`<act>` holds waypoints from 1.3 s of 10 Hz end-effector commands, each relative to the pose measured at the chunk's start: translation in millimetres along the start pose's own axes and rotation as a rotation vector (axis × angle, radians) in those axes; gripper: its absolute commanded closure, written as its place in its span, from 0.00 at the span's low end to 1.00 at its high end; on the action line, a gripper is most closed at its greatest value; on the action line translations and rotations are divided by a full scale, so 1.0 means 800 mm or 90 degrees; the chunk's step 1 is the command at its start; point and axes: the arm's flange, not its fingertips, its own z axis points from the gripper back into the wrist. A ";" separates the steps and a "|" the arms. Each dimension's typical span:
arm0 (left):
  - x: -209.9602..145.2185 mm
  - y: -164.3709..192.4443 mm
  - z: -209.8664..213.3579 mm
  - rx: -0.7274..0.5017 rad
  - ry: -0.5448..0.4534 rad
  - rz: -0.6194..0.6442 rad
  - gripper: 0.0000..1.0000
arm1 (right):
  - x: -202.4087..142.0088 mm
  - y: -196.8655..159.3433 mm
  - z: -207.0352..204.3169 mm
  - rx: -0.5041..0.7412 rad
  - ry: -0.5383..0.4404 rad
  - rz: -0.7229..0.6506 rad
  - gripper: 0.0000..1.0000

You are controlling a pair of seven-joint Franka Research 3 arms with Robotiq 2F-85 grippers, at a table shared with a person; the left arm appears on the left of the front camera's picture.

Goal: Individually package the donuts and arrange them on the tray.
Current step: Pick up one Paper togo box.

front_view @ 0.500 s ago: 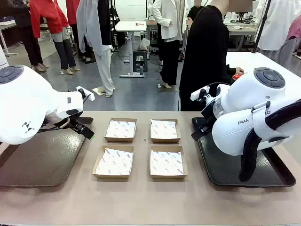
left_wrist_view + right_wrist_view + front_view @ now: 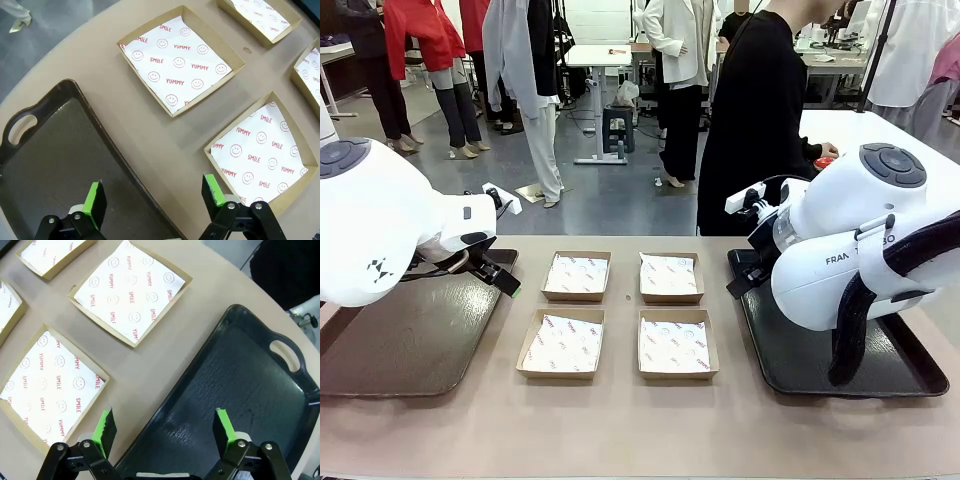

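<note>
Front view: my left arm [image 2: 380, 230] comes in over the left tray [image 2: 410, 350], dark brown, and my right arm [image 2: 860, 260] sits over the right tray [image 2: 790, 365], black. Both trays lie flat on the bench [image 2: 620, 430]. Between them are four paper-lined boxes in a two-by-two block: far-left box [image 2: 576, 275], far-right box [image 2: 671, 277], near-left box [image 2: 562, 343], near-right box [image 2: 677, 345]. The boxes are close to each other but not touching. A person [image 2: 755, 120] in black stands at the far side, one hand [image 2: 828, 151] at a small red thing [image 2: 824, 162] on the white table behind the bench. It's too small to tell if that's one of the donuts. Left wrist view: left claw [image 2: 152, 192] is spread wide and gripping nothing. One green pad [image 2: 94, 199] is over the left tray's floor, the other over the corner of a box, with the tray's right rim running between them. The box linings show red SMILE/YUMMY print and smiley faces. Right wrist view: right claw [image 2: 165, 422] is also spread wide with nothing in it. One pad [image 2: 223, 426] is over the right tray's floor, the other at the bench strip beside a box corner. The tray's handle cutout is at its far end.
</note>
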 end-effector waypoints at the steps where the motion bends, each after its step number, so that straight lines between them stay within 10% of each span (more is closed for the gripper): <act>1: 0.000 0.000 0.000 0.000 0.000 0.000 0.00 | 0.000 0.000 0.000 0.000 0.000 0.000 0.00; 10: 0.000 0.000 0.000 0.000 0.000 0.000 0.00 | 0.000 0.000 0.000 0.000 0.000 0.000 0.00; 13: -0.062 -0.006 0.052 -0.087 0.032 -0.070 0.00 | -0.070 0.003 0.056 0.035 0.048 0.024 0.00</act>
